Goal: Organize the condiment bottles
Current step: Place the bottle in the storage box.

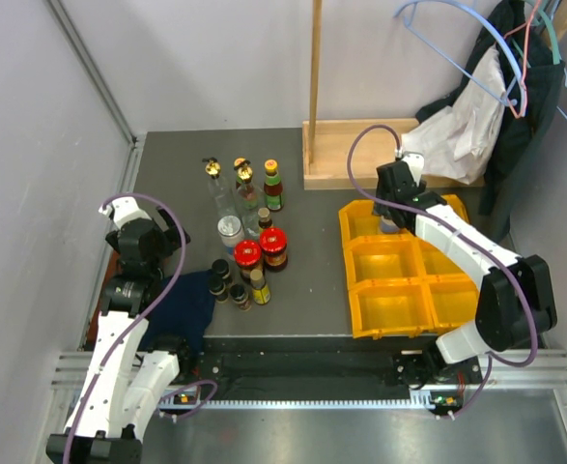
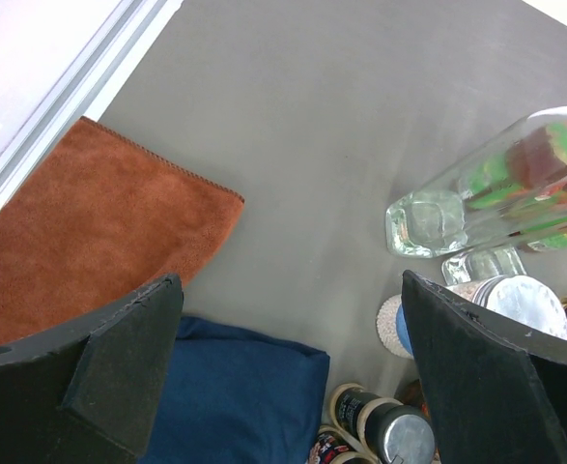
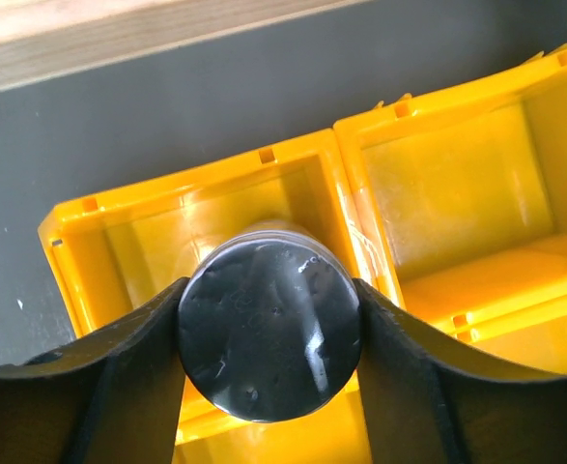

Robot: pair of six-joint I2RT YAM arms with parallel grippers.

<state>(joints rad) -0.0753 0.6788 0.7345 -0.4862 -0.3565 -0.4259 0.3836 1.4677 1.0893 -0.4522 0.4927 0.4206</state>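
Where the grey table (image 1: 312, 280) fills the overhead view, you see the yellow compartment bin (image 1: 353, 290) on its right half, with two columns of open-topped cells sharing walls. Left of centre, near the table's front edge, lies a blue cloth (image 1: 182, 304); the left wrist view shows a rust-orange cloth (image 2: 90, 232) lying against it. Your right gripper (image 1: 391, 217) hangs at the bin's far-left cell, its fingers (image 3: 109, 387) pressed against both sides of a grey-lidded jar (image 3: 269, 333). The jar is held upright at that cell, but you cannot tell whether its base touches the floor. Your left gripper (image 2: 293, 319) hovers above the cloths with its jaws spread wide and nothing between them. The other condiment bottles stand in a group at the table's centre, well apart from the bin:
- At the far end are two tall clear bottles (image 1: 212, 184) with gold stoppers and a yellow-capped bottle (image 1: 272, 186).
- In the middle are a silver-lidded jar (image 1: 230, 232) and two red-lidded jars (image 1: 248, 256).
- Nearest you, just beside the blue cloth, are several small dark bottles (image 1: 221, 275)
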